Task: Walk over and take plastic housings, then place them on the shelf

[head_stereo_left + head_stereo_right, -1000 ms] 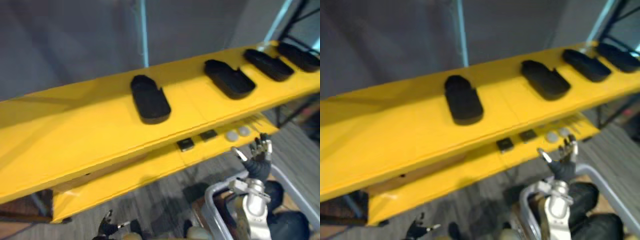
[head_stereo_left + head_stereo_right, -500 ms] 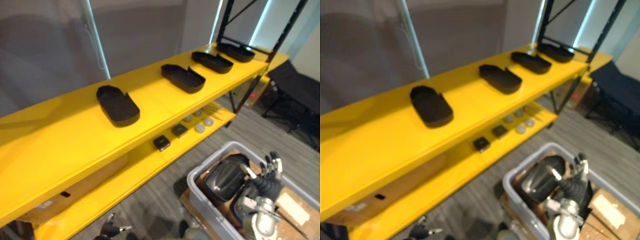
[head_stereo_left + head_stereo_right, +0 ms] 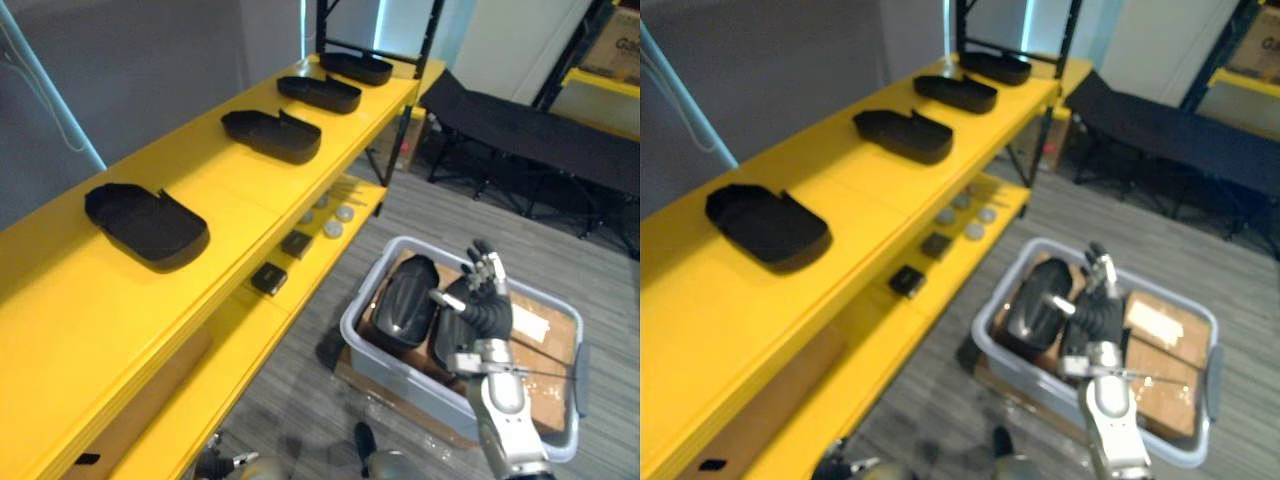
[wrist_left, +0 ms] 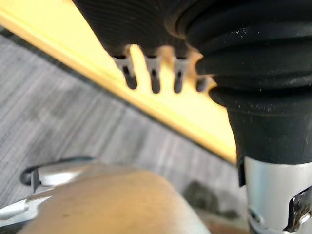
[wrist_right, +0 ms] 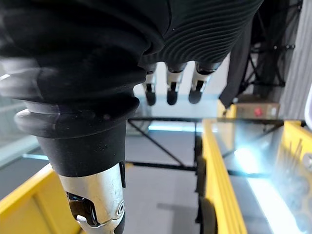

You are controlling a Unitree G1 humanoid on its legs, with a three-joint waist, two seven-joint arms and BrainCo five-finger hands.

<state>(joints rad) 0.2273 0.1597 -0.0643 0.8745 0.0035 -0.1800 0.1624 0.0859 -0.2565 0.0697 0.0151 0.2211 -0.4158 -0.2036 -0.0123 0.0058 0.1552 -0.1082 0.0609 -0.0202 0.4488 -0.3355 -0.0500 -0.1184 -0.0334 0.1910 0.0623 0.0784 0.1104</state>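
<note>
Both head eyes look steeply down, sharing the yellow shelf (image 3: 240,200) running 8 to 12 o'clock and the grey bin (image 3: 350,322) at 4. Each wrist camera sits close behind its hand: the left hand (image 4: 141,24) faces the floor (image 4: 58,107), the right hand (image 5: 204,24) faces along the shelf.
</note>
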